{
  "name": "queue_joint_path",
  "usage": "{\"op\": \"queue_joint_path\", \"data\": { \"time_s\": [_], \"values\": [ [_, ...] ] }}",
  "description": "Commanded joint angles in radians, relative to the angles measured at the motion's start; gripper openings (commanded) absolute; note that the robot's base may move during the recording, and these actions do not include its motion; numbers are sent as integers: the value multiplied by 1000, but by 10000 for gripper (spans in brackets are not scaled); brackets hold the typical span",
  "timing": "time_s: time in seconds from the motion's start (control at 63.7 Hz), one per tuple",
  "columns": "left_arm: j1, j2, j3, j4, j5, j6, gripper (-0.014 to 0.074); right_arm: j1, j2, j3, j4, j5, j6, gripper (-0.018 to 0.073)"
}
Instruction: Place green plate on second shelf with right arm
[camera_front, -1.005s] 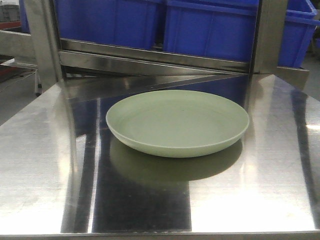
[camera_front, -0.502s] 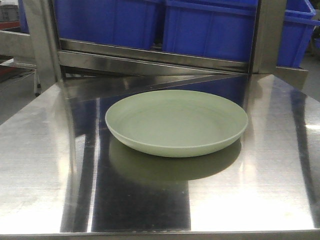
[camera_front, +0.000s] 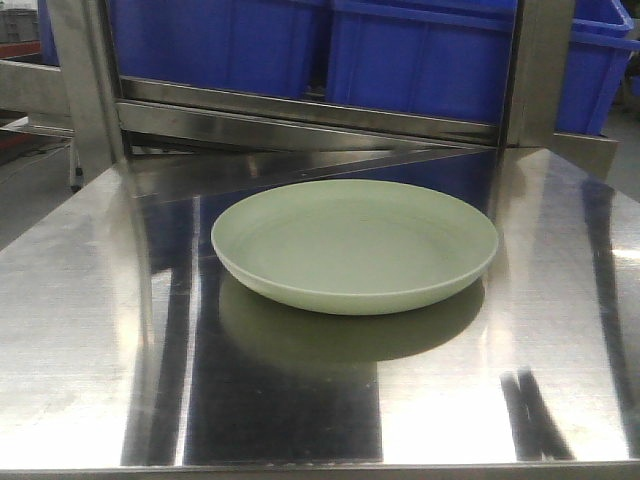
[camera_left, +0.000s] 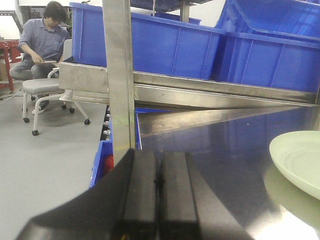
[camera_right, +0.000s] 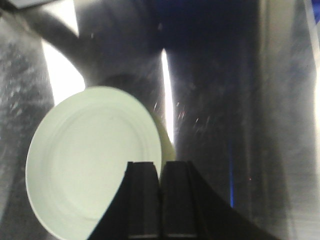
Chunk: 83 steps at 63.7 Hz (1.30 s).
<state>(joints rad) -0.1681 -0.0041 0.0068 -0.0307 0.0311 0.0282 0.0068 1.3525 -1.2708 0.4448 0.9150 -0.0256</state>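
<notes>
The green plate (camera_front: 355, 245) lies flat in the middle of the shiny steel table (camera_front: 90, 330), pale sage with a low rim. The right wrist view looks down on the green plate (camera_right: 90, 160), and my right gripper (camera_right: 160, 162) hangs above its right rim, shut with nothing between the fingers. The left wrist view has the green plate (camera_left: 300, 160) at its right edge. My left gripper (camera_left: 159, 152) is well to the left of it, held above the table and shut on nothing. Neither gripper appears in the front view. Which level is the second shelf I cannot tell.
Behind the table stands a steel rack shelf (camera_front: 300, 115) carrying blue bins (camera_front: 420, 55), with upright posts (camera_front: 85, 90) at left and right. A steel post (camera_left: 120, 80) rises just ahead of the left gripper. A seated person (camera_left: 45, 42) is far left.
The plate has not moved. A dark streak of reflection has appeared on the table's front right in the front view.
</notes>
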Motion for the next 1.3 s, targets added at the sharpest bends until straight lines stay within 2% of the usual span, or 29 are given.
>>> {"op": "queue_joint_path", "data": {
  "time_s": [0.0,0.078,0.141,0.22,0.455,0.801,1.162,1.287],
  "values": [
    [-1,-17,40,-3,-90,-2,130,17,34,-39,81,4,-15,146],
    [-1,-17,40,-3,-90,-2,130,52,69,-39,82,10,-15,277],
    [-1,-17,40,-3,-90,-2,130,88,100,-39,86,8,-14,419],
    [-1,-17,40,-3,-90,-2,130,122,136,-39,93,2,-14,502],
    [-1,-17,40,-3,-90,-2,130,166,263,-39,121,18,-11,508],
    [-1,-17,40,-3,-90,-2,130,167,404,-39,121,17,1,508],
    [-1,-17,40,-3,-90,-2,130,167,464,-39,142,11,5,507],
    [-1,-17,40,-3,-90,-2,130,167,469,-39,153,8,5,454]
  ]
}}
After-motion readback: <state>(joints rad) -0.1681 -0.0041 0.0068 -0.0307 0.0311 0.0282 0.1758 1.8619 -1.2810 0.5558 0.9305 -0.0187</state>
